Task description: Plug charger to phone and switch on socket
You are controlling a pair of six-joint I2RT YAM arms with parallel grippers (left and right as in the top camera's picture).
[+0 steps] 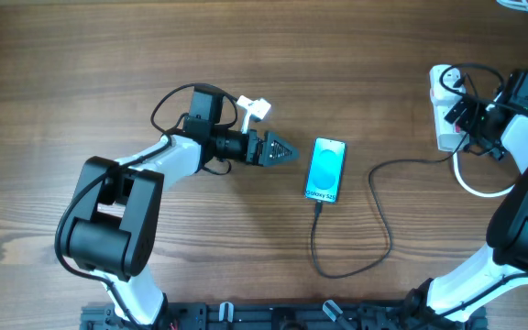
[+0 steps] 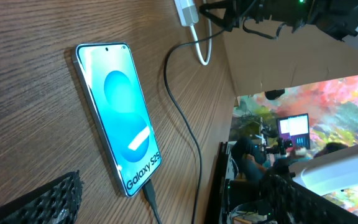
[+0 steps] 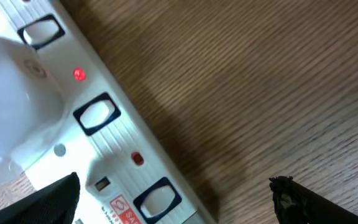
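**Charger seated in the phone, a lamp lit on the socket, both grippers wide**

Closest to us, in the left wrist view, a dark meshed finger [image 2: 45, 199] of the left gripper [image 1: 285, 152] fills the lower corner. Its partner sits far across the frame, so the jaws stand wide and hold nothing. Just to the right, the phone [image 1: 325, 170] lies flat on the wooden table [image 1: 108, 55], screen up and glowing teal. The gripper points at its long side without touching it.

The charger [image 1: 314, 240] leaves the phone's lower short edge, where its tip looks seated. The black cable then loops across the table toward the far right.

There the socket [image 3: 120, 140] lies on the table, with a white plug body [image 3: 11, 106] in it. A red lamp [image 3: 78, 74] glows beside a rocker switch [image 3: 96, 114]. The right gripper [image 1: 466, 112] hovers over the strip, fingers spread wide and empty.

We judge both steps done. The next move calls only for lifting the arms away without snagging the cable. We cannot tell from the screen whether the phone is charging.
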